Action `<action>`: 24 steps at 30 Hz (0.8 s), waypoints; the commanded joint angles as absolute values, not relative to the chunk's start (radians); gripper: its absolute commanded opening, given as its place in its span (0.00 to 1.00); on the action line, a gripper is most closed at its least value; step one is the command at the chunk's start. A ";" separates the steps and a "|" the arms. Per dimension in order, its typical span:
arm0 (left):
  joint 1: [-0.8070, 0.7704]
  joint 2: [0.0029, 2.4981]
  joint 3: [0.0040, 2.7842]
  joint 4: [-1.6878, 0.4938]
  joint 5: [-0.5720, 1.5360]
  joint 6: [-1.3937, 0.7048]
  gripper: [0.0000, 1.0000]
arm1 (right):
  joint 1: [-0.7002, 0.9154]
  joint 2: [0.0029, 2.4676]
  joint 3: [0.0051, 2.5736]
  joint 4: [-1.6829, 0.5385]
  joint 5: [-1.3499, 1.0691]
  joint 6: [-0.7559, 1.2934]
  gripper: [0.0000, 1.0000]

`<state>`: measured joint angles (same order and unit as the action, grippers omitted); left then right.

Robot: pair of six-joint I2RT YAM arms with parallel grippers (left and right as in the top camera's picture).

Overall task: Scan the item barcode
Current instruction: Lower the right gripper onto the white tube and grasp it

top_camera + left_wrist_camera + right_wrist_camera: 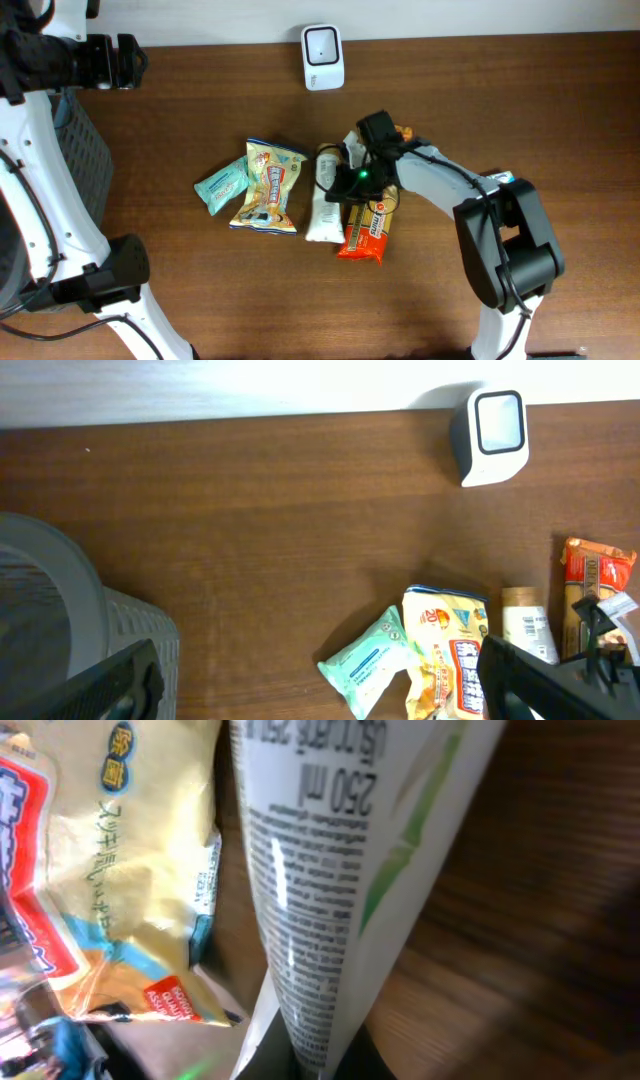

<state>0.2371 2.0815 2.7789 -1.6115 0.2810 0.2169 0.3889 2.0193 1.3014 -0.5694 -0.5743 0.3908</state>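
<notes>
- The right gripper (352,180) is clamped tight on the white tube (324,198), mid-table
- In the right wrist view the tube's printed side runs down between the fingers, with the yellow snack bag (120,850) just left of it
- An orange-red packet (366,230) lies against the tube's right side
- The scanner (322,57) stands at the far edge, well apart from the tube
- The left gripper (330,685) is spread wide, holding nothing
</notes>
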 commanded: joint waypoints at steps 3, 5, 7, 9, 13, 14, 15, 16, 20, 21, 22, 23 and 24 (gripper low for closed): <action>0.239 2.072 2.782 -1.611 0.289 0.223 0.99 | 0.496 2.003 1.532 -0.831 0.017 0.252 0.04; 0.239 2.072 2.782 -1.611 0.289 0.223 0.99 | 0.550 2.009 1.533 -0.828 0.087 0.239 0.04; 0.239 2.072 2.782 -1.611 0.289 0.223 0.99 | 0.592 2.039 1.532 -0.832 0.138 0.239 0.04; 0.239 2.072 2.782 -1.611 0.289 0.223 0.99 | 0.623 2.074 1.532 -0.832 0.165 0.239 0.04; 0.239 2.072 2.782 -1.610 0.289 0.223 0.99 | 0.631 2.096 1.532 -0.826 0.131 0.240 0.52; 0.239 2.072 2.782 -1.611 0.289 0.223 0.99 | 0.619 2.096 1.532 -0.822 0.081 0.240 0.62; 0.239 2.072 2.782 -1.610 0.289 0.223 0.99 | 0.604 2.096 1.532 -0.822 0.048 0.240 0.63; 0.239 2.072 2.782 -1.611 0.289 0.223 0.99 | 0.590 2.096 1.532 -0.823 0.027 0.240 0.64; 0.239 2.072 2.782 -1.611 0.289 0.223 0.99 | 0.473 2.096 1.532 -0.858 -0.168 0.239 0.64; 0.239 2.072 2.782 -1.610 0.289 0.223 0.99 | 0.427 2.096 1.532 -0.886 -0.281 0.207 0.64; 0.239 2.072 2.782 -1.610 0.289 0.223 0.99 | 0.407 2.096 1.531 -0.906 -0.334 0.186 0.64; 0.239 2.072 2.782 -1.610 0.289 0.223 0.99 | 0.395 2.096 1.529 -0.922 -0.363 0.187 0.64; 0.239 2.072 2.782 -1.610 0.289 0.223 0.99 | 0.390 2.096 1.526 -0.938 -0.374 0.187 0.63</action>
